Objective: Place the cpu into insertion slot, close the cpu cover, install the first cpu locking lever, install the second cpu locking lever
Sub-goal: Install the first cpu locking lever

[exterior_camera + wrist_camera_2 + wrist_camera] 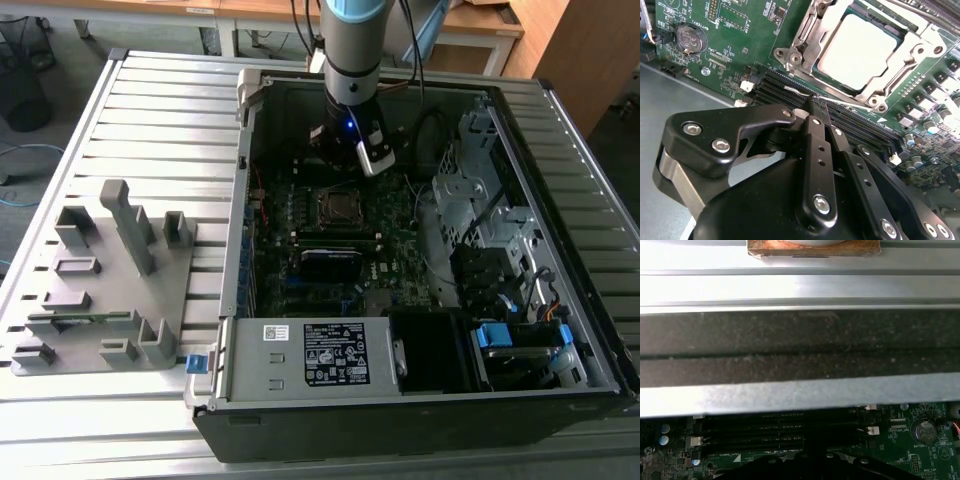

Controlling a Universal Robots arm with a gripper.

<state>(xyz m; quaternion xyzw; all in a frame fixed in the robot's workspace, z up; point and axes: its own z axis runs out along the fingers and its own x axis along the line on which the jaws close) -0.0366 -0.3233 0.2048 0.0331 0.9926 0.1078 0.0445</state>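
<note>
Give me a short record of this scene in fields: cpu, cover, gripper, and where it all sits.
cpu: lying in the insertion slot, silver top facing up
cpu cover: down over the cpu, framing its top
gripper: fingers shut, tips at a thin metal lever beside the socket
setting: green motherboard inside an open computer case
</note>
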